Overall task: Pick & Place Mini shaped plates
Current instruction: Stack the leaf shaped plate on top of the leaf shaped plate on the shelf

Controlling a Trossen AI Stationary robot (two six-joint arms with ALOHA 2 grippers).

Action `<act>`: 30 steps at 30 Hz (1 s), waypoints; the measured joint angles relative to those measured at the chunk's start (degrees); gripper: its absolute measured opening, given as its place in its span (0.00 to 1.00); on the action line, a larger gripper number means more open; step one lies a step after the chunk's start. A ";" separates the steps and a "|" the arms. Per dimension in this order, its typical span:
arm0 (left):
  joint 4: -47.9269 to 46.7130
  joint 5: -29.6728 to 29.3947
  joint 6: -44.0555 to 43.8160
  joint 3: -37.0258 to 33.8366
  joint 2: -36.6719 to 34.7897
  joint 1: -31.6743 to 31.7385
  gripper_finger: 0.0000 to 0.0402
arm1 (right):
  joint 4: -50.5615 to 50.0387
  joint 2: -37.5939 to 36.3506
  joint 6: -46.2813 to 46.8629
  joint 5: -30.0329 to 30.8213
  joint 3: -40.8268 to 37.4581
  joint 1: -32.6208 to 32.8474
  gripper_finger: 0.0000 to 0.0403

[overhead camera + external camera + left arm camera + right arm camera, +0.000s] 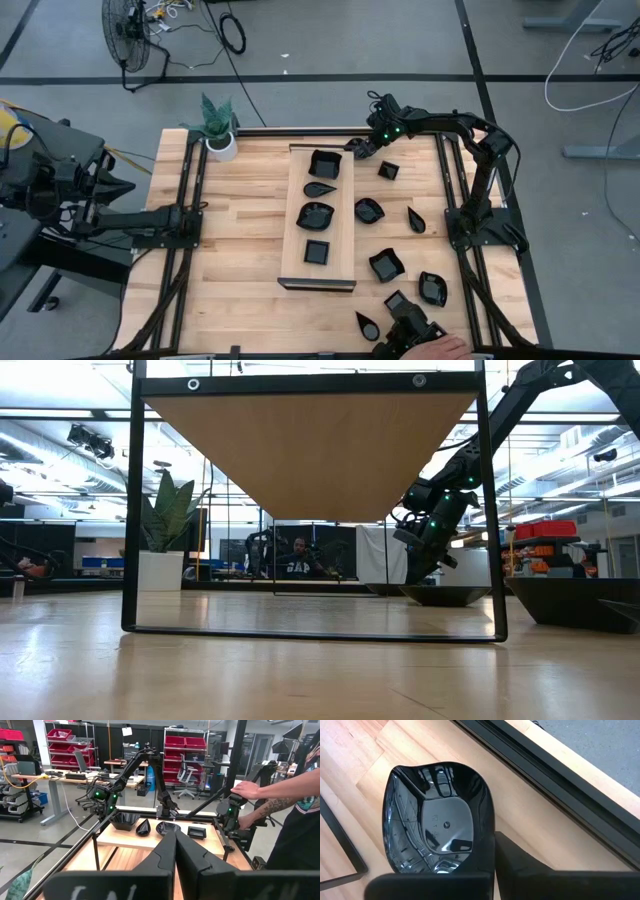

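Note:
Several glossy black mini plates lie about. A wavy bowl point(325, 163), a teardrop point(320, 188) and a square point(317, 252) rest on the long pale board point(295, 230). Others, such as a square point(389, 170) and a teardrop point(416, 220), sit on the bare table to its right. My right gripper point(360, 148) is just off the board's far right corner, shut on a wavy-rimmed plate point(435, 820). My left gripper point(175, 852) is shut and holds nothing. It waits at the table's left edge point(195, 208). My right gripper holds the wavy-rimmed plate by its rim point(489, 837). One finger point(520, 865) shows against the rim's outer side; the other shows in front of the plate. The plate's hollow faces the camera, over bare table beside the board's black frame. In the low view the gripper point(420, 565) is above the tabletop.
A small white pot with a green plant point(220, 140) stands at the far left corner. A person's hand point(440, 348) rests on a dark device at the near edge, and the arm point(270, 800) shows in the left wrist view. Black rails point(455, 200) run along both table sides.

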 joint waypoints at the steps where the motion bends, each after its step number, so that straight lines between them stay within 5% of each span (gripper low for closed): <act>1: 0.01 0.01 0.02 -0.01 0.00 0.00 0.04 | 0.00 0.00 0.00 0.00 0.00 0.00 0.01; 10: 0.02 0.00 0.02 -0.01 0.00 0.00 0.03 | -0.42 -2.38 1.91 0.18 0.00 0.00 0.00; 30: 0.01 0.01 0.02 -0.01 0.00 0.00 0.04 | -5.89 -22.71 11.26 7.69 -0.02 -1.06 0.00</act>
